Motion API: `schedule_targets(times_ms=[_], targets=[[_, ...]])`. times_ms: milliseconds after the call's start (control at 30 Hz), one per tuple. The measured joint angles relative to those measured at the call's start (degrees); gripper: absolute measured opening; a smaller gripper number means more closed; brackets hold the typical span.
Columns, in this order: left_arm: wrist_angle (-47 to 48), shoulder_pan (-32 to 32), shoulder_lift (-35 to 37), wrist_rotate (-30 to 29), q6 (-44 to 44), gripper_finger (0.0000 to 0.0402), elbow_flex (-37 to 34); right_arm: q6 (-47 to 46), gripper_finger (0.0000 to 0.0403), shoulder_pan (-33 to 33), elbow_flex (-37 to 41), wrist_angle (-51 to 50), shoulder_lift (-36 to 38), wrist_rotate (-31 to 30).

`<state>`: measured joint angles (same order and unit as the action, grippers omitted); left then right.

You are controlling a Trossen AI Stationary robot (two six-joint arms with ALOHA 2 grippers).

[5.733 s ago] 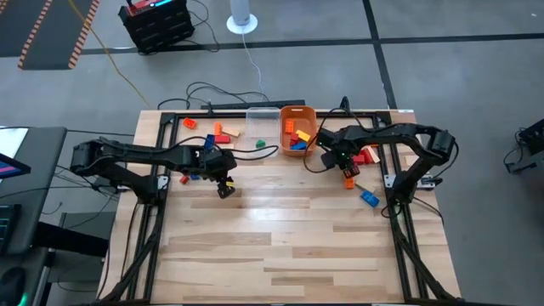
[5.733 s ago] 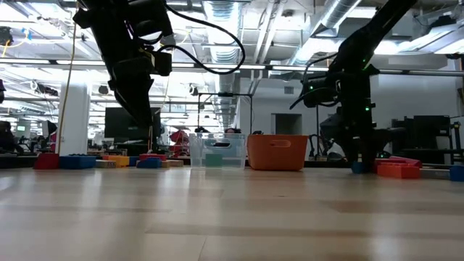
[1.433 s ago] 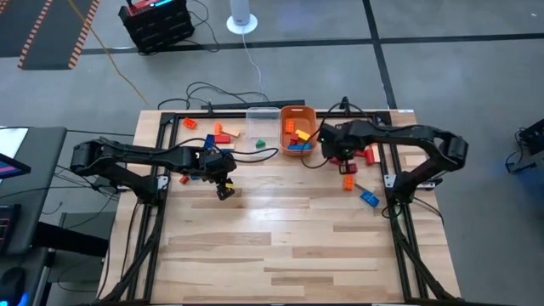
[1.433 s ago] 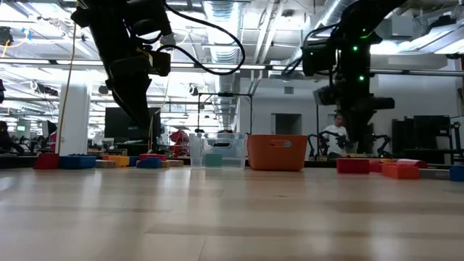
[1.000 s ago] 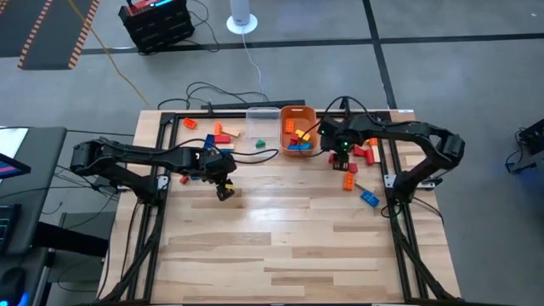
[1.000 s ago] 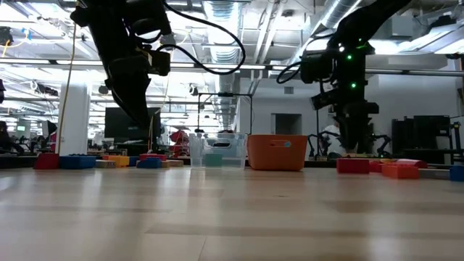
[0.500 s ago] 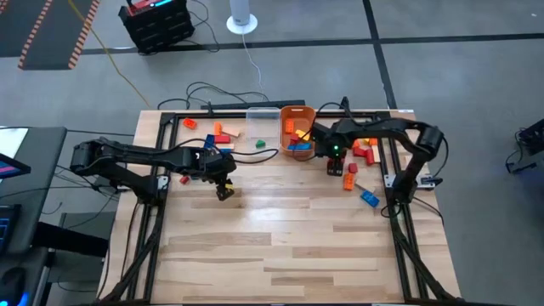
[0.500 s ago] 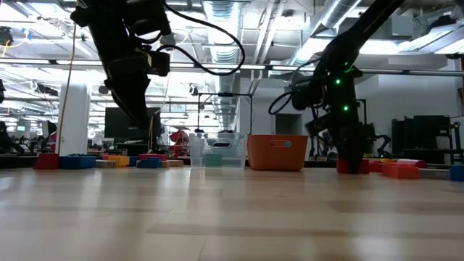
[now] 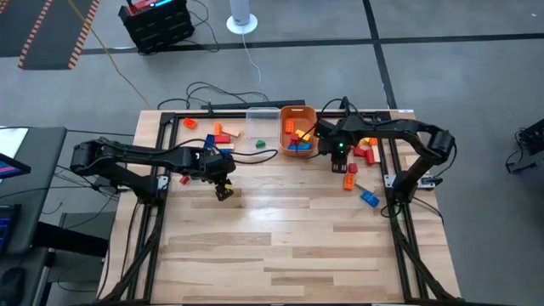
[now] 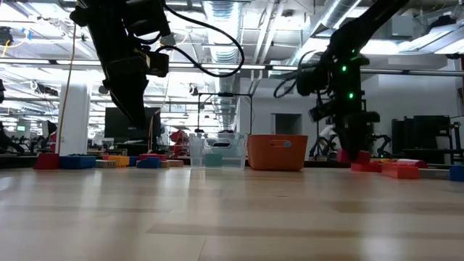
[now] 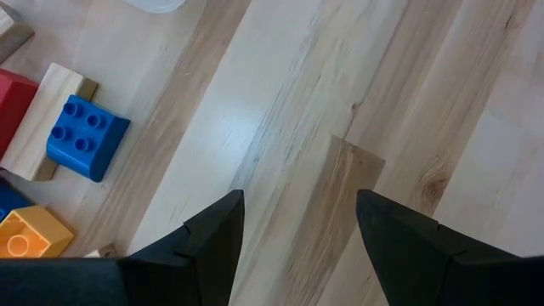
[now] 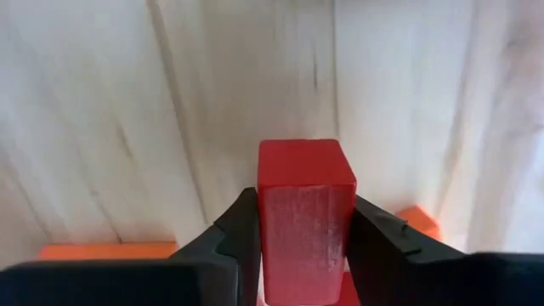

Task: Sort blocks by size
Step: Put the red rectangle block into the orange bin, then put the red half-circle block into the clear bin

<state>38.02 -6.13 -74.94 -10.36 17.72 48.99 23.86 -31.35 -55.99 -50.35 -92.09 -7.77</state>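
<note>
1. High view: the orange tub (image 9: pixel 297 127) is already holding several blocks, and the clear tub (image 9: pixel 263 125) is showing one green piece. Loose blocks are still lying in two groups, one behind the left gripper (image 9: pixel 224 190) at the table's far left (image 9: pixel 219 133), one to the right of the orange tub (image 9: pixel 357 170). Judging from that, the sorting is only partly done. The right gripper (image 9: pixel 333 159) is working just beside the orange tub.

2. Low view: the right arm is hanging over the red and orange pieces on the right (image 10: pixel 391 168); the left arm is standing off the board on the left, with more blocks waiting behind it (image 10: pixel 76 161).

3. Left wrist view: the left fingers (image 11: pixel 212 234) are standing apart over bare wood with nothing between them. A blue studded block (image 11: pixel 86 138) is sitting on a plain wood bar (image 11: pixel 38 119) off to the side, untouched.

4. Right wrist view: the right fingers (image 12: pixel 242 229) are pressing both sides of a red block (image 12: pixel 306 217), so it is gripped, with the board close below. It is not yet in either tub.
</note>
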Motion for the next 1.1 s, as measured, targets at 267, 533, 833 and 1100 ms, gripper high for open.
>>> schedule_targets(times_ms=[267, 533, 833, 1100], targets=[[-1.7, 0.0, 0.0, -0.4, -0.6, 0.0222, 0.0, -3.8, 0.0155, 0.1, -0.1, 12.9, 8.0, 0.0], [-2.6, 0.0, 0.0, -0.7, -0.7, 0.0222, 0.0, -6.4, 0.0185, 2.2, -0.1, 33.9, 11.6, -3.9], [-2.3, 0.0, 0.0, -0.8, -0.7, 0.0222, 0.0, -5.0, 0.0134, 4.3, -1.5, 29.9, 8.3, 0.4], [1.2, 0.2, 0.0, -0.6, 0.9, 0.0222, 0.0, -9.8, 0.0167, 3.9, -1.9, 1.3, 10.5, 0.8]])
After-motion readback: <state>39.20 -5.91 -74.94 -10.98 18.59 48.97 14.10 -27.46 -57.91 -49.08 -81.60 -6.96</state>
